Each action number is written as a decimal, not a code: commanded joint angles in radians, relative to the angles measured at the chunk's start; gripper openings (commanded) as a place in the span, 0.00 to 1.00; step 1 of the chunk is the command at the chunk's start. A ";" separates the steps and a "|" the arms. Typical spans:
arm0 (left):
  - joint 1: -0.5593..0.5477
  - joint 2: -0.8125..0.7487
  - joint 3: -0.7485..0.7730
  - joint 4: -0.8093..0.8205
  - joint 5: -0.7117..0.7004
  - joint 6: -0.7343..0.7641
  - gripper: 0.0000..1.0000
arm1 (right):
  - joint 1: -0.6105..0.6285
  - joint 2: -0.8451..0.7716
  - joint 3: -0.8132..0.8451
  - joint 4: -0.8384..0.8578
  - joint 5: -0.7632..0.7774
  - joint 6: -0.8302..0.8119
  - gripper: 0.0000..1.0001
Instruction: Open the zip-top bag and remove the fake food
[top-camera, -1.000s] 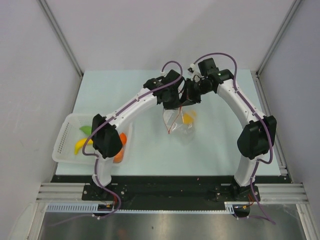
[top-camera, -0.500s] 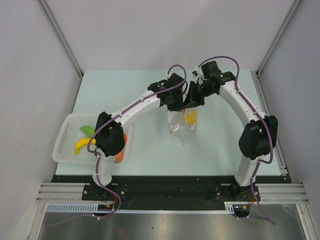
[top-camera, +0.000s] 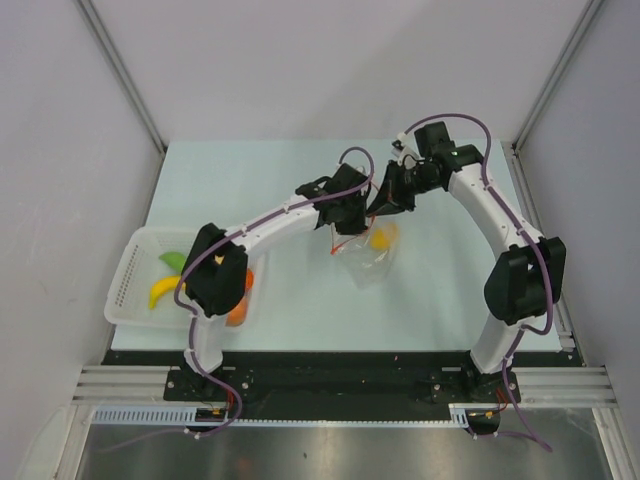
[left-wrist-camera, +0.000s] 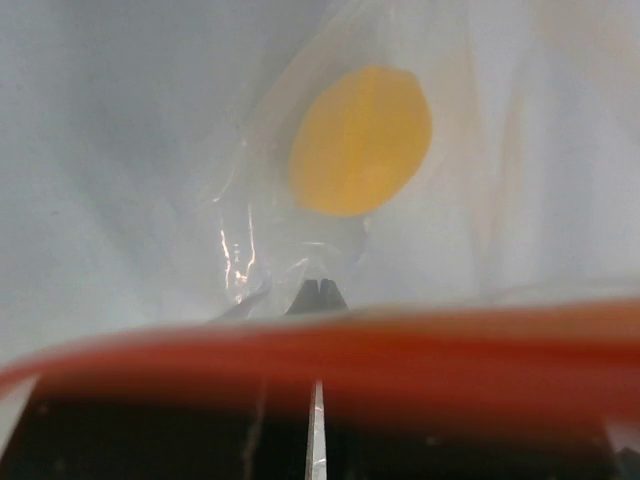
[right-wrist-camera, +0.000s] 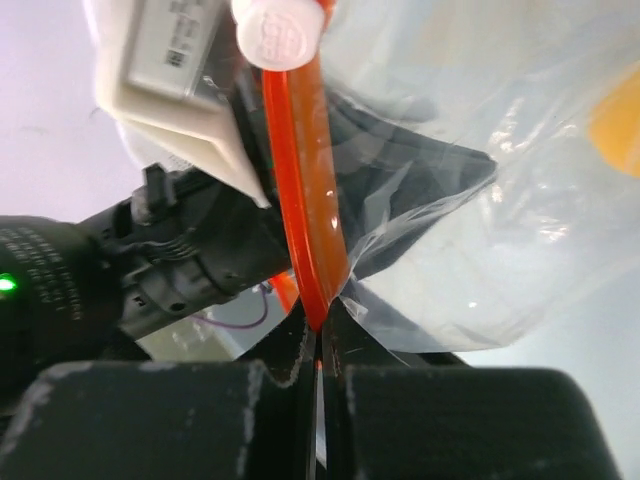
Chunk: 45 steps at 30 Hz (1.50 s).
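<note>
**Item: bag (top-camera: 362, 258), clear plastic, red strip (right-wrist-camera: 305, 210) along its top edge.**
- Location: hangs below the two pincers over the table (top-camera: 300, 170), its lower part sagging toward the surface.
- Contents: one yellow fruit (left-wrist-camera: 360, 140), inside the bag, below and ahead of the left pincer's tips.

**Item: left pincer (left-wrist-camera: 316, 400).** Closed, pushed through the bag's mouth, its tips inside the bag and holding nothing. The red strip runs straight across its fingers.

**Item: right pincer (right-wrist-camera: 318, 345).** Closed, pinching the red strip at its tips. It sits close beside the left pincer and faces it.

**Item: basket (top-camera: 122, 285), white.** Well off to the left pincer's near-left side. It holds a banana (top-camera: 160, 293) and green and orange pieces.

**Step in hand (judged):** opening the bag, with only the right pincer on the top edge and the left one reaching inside. The seal has parted where the left one goes in.

**Next move calls for (judged):** moving the left pincer further into the bag and opening it to take the yellow fruit. The right pincer keeps hold of the edge meanwhile. The thin film may slip.
</note>
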<state>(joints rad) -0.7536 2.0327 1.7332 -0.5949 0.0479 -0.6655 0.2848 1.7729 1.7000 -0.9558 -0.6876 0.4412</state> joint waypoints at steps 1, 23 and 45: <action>0.029 -0.156 -0.090 0.073 -0.017 0.046 0.02 | 0.053 -0.017 0.035 0.078 -0.127 0.089 0.00; 0.048 -0.134 -0.184 0.090 -0.082 0.161 0.33 | 0.024 -0.058 -0.166 0.212 -0.179 0.120 0.00; 0.065 -0.059 -0.158 0.141 -0.152 0.294 0.28 | -0.001 -0.104 -0.157 0.190 -0.188 0.139 0.00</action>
<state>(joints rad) -0.6998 1.9465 1.5463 -0.4644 -0.0757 -0.4076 0.2859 1.7210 1.5242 -0.7506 -0.8612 0.5728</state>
